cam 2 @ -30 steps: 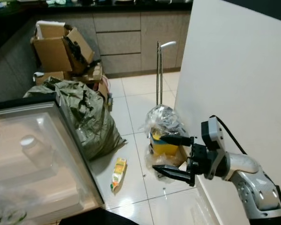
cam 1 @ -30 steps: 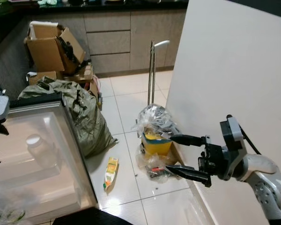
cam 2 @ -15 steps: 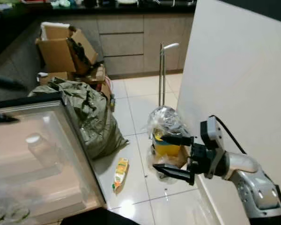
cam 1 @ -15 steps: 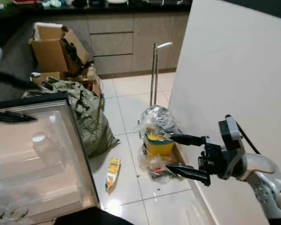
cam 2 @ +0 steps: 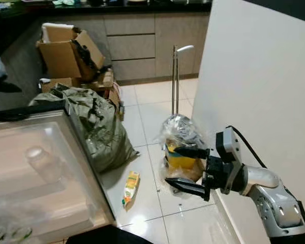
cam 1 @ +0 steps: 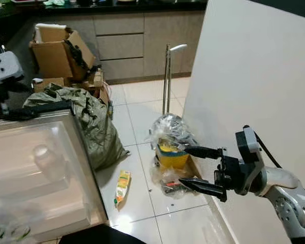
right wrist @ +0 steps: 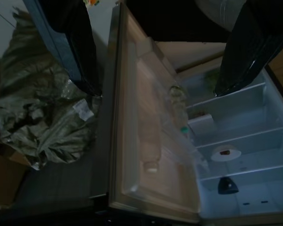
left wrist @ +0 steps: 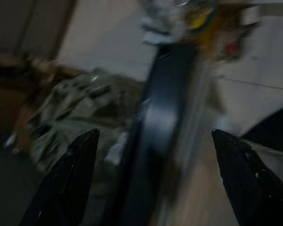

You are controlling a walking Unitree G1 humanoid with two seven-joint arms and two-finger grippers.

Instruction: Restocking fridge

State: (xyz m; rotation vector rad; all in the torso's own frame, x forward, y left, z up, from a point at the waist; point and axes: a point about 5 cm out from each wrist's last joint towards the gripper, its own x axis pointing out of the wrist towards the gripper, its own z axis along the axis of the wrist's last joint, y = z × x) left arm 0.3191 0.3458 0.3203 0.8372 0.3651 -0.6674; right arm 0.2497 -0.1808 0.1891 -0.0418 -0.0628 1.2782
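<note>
The open fridge door fills the lower left, its inner shelf holding a clear bottle. My left arm is raised at the door's top edge. In the blurred left wrist view my left gripper is open, the door's dark edge running between its fingers. My right gripper hangs open and holds nothing, beside the tall white panel and in front of a bagged yellow bucket. The right wrist view looks past its fingers at the door shelf bottle and the lit fridge shelves.
A stuffed green sack leans against the door's far side. A juice carton lies on the tiled floor. A metal pole stands behind the bucket. Open cardboard boxes are stacked by the grey cabinets.
My left arm has risen slightly and moved sideways near the door's top edge. The right gripper has stayed in place, open. The view has shifted slightly.
</note>
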